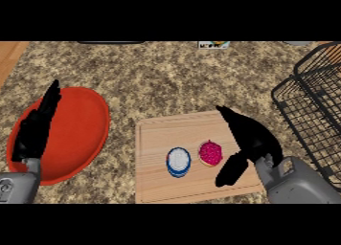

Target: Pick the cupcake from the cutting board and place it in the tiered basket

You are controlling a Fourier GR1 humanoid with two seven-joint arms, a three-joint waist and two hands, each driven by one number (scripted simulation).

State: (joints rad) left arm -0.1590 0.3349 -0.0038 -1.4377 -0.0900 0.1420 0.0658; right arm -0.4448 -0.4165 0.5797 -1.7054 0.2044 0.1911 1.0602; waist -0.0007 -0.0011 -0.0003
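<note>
On the wooden cutting board (159, 139) lie two small round items: a pink-red cupcake (210, 153) and, just left of it, a white one with a blue rim (178, 161). My right hand (253, 139) hovers over the board's right side, close beside the pink cupcake, fingers straight and pointing away, thumb hanging down by the cupcake; it holds nothing. The black wire tiered basket (311, 119) stands at the right edge, partly cut off. My left hand (36, 129) is open, fingers up, over the red plate.
A red plate (78, 131) lies at the left under my left hand. The counter top is speckled brown stone. Small items show at the far edge (213, 45), mostly cut off.
</note>
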